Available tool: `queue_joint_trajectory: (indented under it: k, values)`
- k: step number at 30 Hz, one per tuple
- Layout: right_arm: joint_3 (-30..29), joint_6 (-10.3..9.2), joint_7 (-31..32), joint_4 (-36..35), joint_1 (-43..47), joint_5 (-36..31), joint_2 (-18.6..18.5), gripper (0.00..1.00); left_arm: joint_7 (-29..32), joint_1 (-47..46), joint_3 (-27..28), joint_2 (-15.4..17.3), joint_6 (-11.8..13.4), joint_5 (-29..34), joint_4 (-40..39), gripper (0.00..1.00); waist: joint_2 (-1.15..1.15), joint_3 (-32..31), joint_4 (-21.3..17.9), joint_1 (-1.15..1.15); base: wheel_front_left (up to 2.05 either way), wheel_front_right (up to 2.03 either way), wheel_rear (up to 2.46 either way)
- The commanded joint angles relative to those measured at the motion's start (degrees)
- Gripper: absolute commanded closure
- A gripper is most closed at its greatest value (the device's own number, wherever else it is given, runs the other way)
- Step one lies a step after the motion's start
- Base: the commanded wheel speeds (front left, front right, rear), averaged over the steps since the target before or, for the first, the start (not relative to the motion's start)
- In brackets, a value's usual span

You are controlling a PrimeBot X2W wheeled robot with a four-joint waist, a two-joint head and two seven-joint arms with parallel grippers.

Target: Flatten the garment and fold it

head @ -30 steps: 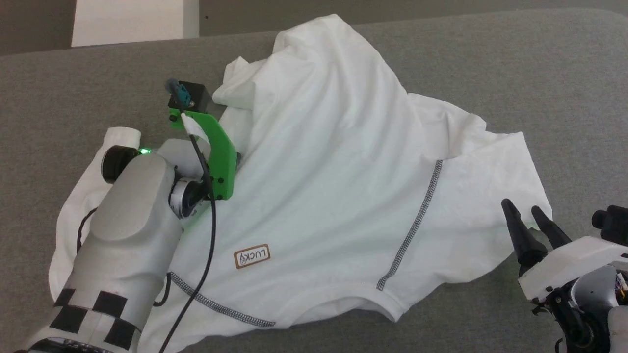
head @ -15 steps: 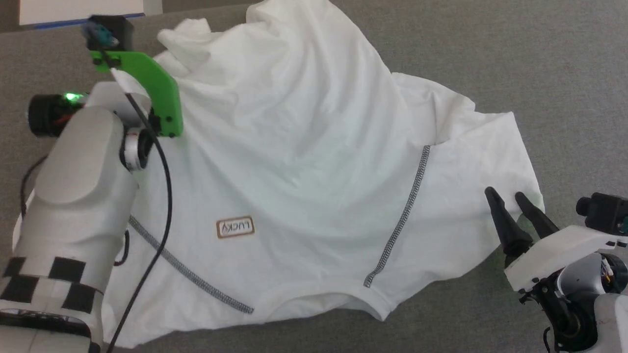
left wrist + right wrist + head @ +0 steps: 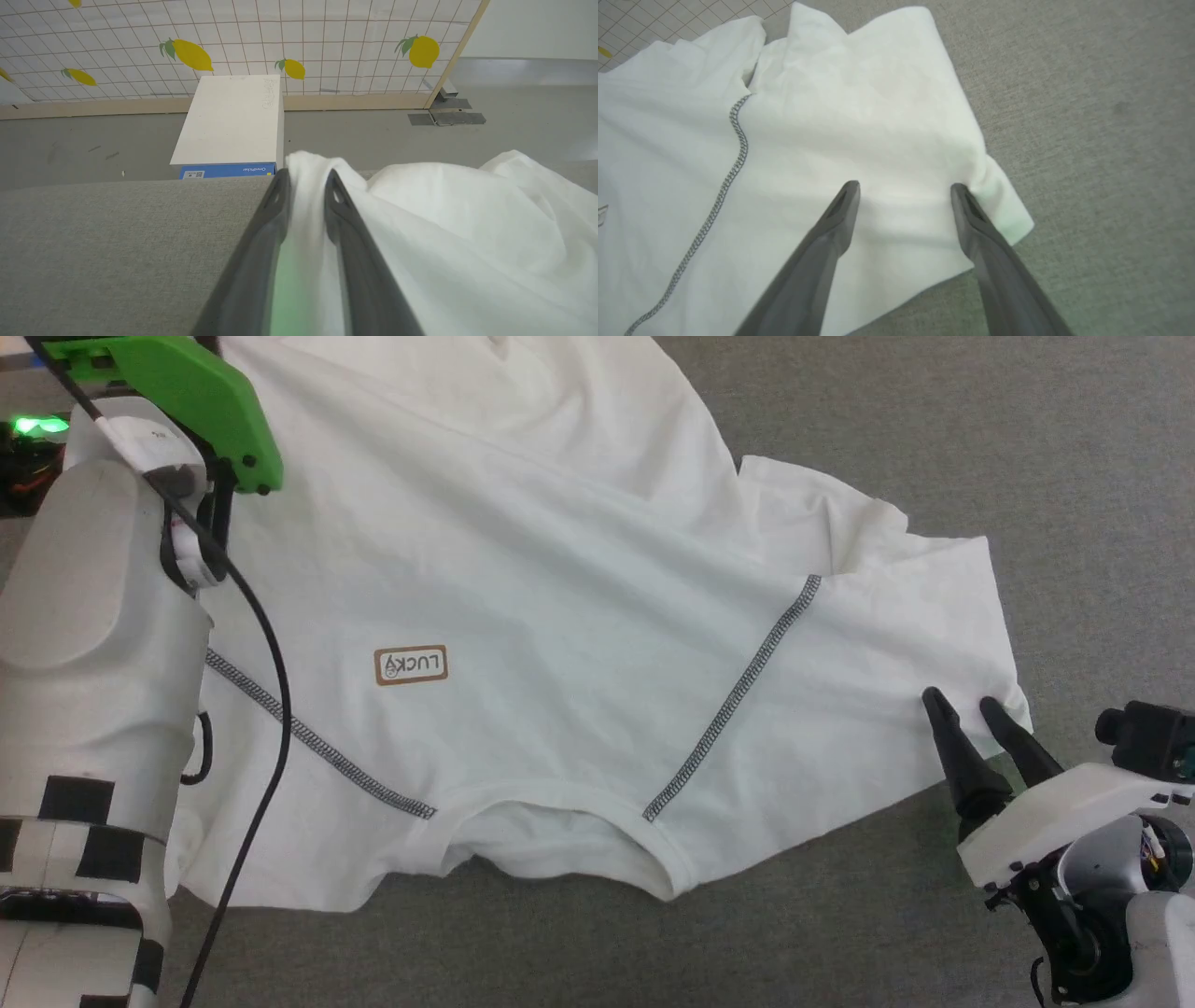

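Note:
The garment [image 3: 579, 616], a white T-shirt with grey speckled seams and a small brown label, lies spread on the grey surface, collar toward me. In the left wrist view my left gripper [image 3: 307, 173] is opening around a bunched fold of the garment [image 3: 467, 224], near the far edge of the surface. The left forearm and its green bracket [image 3: 187, 392] stand at the head view's upper left. My right gripper [image 3: 964, 705] is open over the right sleeve's edge. In the right wrist view its fingertips straddle the sleeve fabric [image 3: 859, 116], and the right gripper [image 3: 904, 186] holds nothing.
Grey padded surface [image 3: 934, 429] extends to the right of the shirt and along its near side. Beyond its far edge a rigid white box with a blue side [image 3: 233, 121] sits on the floor, before a lemon-patterned tiled panel [image 3: 327, 37].
My left gripper has closed on the shirt's far fold and moved away and leftward, drawing the heaped fabric out flatter, and is now opening. The head view has shifted too. The right gripper has stayed open in place.

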Motion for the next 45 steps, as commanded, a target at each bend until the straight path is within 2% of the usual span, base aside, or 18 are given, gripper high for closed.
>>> queue_joint_trajectory:
  k: [1, 6, 9, 12, 15, 21, 25, 30, 35, 40, 45]
  values:
    - [0.20, -0.09, -0.19, 0.45, -0.83, -0.29, 0.03, 0.00, -1.87, 0.08, 0.66, -0.08, -0.82, -1.20, -0.40, 0.00, 0.00, -2.08, 1.69, -0.01, 0.00, 0.00, 0.00]
    - [-0.19, -0.09, 0.67, 0.50, 0.31, -1.17, 0.03, 0.00, -10.14, 4.48, 1.67, -0.40, -4.73, -3.29, -5.10, 0.00, 0.00, -6.18, 4.47, -0.01, 0.00, 0.00, 0.00]
    - [-0.70, -0.09, 1.80, 0.12, 1.55, -2.14, 0.03, 0.00, -14.17, 11.01, 3.57, -0.66, -4.66, -5.43, -9.57, 0.00, 0.00, -9.06, 6.13, -0.01, 0.00, 0.00, 0.00]
    - [-1.11, -0.09, 3.45, -0.72, 3.27, -2.84, 0.03, 0.00, -16.19, 19.36, 5.71, -0.60, -2.63, -7.22, -14.88, 0.00, 0.00, -11.58, 7.45, -0.01, 0.00, 0.00, 0.00]
    - [-1.45, -0.09, 5.54, -2.11, 5.52, -3.71, 0.03, 0.00, -16.93, 29.83, 7.01, -1.03, 0.51, -8.31, -21.93, 0.00, 0.00, -14.14, 8.58, -0.01, 0.00, 0.00, 0.00]
    - [-2.43, -0.09, 10.00, -4.81, 9.64, -4.27, 0.03, 0.00, -14.60, 49.09, 7.75, -2.19, 6.17, -10.14, -33.13, 0.00, 0.00, -18.34, 10.06, -0.01, 0.00, 0.00, 0.00]
    - [-2.89, -0.09, 14.39, -6.89, 12.25, -6.21, 0.03, 0.00, -12.00, 56.75, 7.18, -2.54, 8.61, -10.78, -36.88, 0.00, 0.00, -19.61, 10.64, -0.01, 0.00, 0.00, 0.00]
    - [-2.75, -0.09, 22.34, -8.57, 14.22, -10.94, 0.03, 0.00, -8.72, 61.28, 7.02, -2.53, 11.14, -11.54, -40.20, 0.00, 0.00, -19.77, 10.25, -0.01, 0.00, 0.00, 0.00]
    - [-1.86, -0.09, 27.09, -5.69, 10.49, -13.96, 0.03, 0.00, -6.20, 62.45, 6.35, -1.81, 12.20, -11.44, -43.04, 0.00, 0.00, -19.12, 9.94, -0.01, 0.00, 0.00, 0.00]
    - [-0.25, -0.09, 29.07, 1.18, 5.39, -15.66, 0.03, 0.00, -5.14, 61.75, 5.66, -1.49, 12.44, -11.12, -44.40, 0.00, 0.00, -18.21, 10.79, -0.01, 0.00, 0.00, 0.00]
    - [0.33, -0.09, 28.03, 6.81, 1.95, -17.37, 0.03, 0.00, -4.44, 60.74, 4.88, -1.37, 12.49, -10.75, -45.10, 0.00, 0.00, -17.15, 11.94, -0.01, 0.00, 0.00, 0.00]
